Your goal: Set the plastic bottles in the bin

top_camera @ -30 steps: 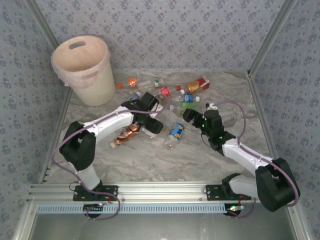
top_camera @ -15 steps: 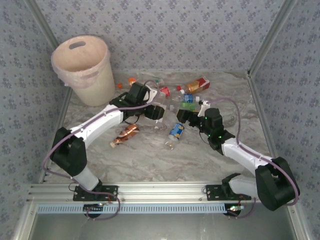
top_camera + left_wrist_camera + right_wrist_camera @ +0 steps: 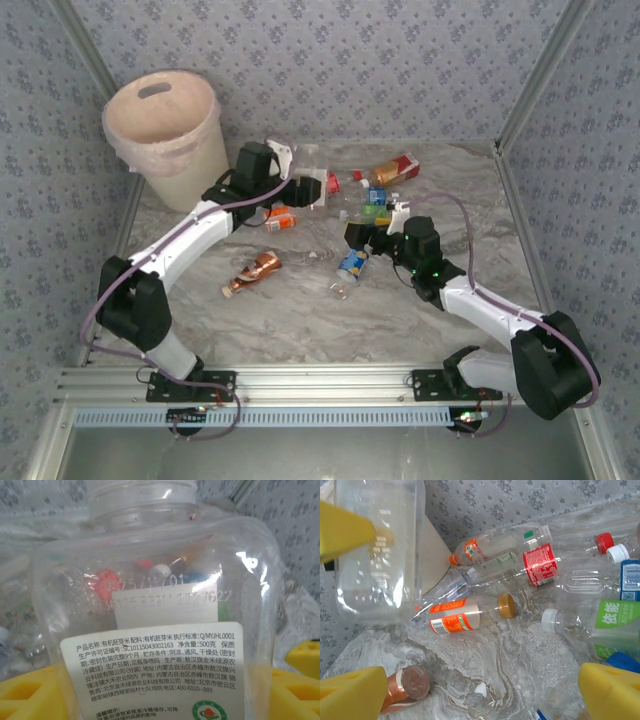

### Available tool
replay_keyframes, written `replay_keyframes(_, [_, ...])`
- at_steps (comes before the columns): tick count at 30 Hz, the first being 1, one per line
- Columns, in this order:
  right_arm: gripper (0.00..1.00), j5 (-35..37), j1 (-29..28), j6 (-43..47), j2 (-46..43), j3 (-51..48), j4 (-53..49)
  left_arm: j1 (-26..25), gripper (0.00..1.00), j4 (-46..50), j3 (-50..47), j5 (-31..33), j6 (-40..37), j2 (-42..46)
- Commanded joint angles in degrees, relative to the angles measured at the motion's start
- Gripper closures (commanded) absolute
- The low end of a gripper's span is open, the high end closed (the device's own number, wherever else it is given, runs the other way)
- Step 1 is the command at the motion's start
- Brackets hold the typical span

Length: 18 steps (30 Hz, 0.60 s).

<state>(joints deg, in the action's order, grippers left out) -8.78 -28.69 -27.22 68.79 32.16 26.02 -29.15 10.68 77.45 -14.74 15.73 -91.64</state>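
Marble table (image 3: 300, 320) carries scattered plastic bottles (image 3: 455, 617) beside the bin (image 3: 190, 175). I see my left gripper (image 3: 305, 190) clamped around a clear jar (image 3: 150, 605). My right gripper (image 3: 480, 695) hangs with fingers spread wide.

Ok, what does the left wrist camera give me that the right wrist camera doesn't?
Left wrist: a close-up of the white printed label on the clear square plastic jar. Right wrist: bottles lying on the marble table, among them an orange-labelled bottle with a brown cap, a red-labelled clear bottle and a copper-tinted bottle. Both: that jar, clamped in the left gripper.
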Motion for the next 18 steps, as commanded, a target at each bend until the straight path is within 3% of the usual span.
replay_keyframes(1, [0.00, 1.4, -0.7, 2.0, 0.0, 1.9, 2.4, 0.8, 0.29, -6.8, 4.1, -1.4, 0.9, 3.9])
replay_keyframes(15, [0.00, 2.5, -1.9, 3.2, -0.1, 3.3, 2.3, 6.4, 0.29, -18.2, 13.2, 11.8, -5.9, 4.7])
replay_keyframes(18, [0.00, 3.0, -2.3, 3.1, 0.1, 3.3, 2.4, 7.5, 0.30, -20.9, 14.1, 18.3, -8.5, 4.6])
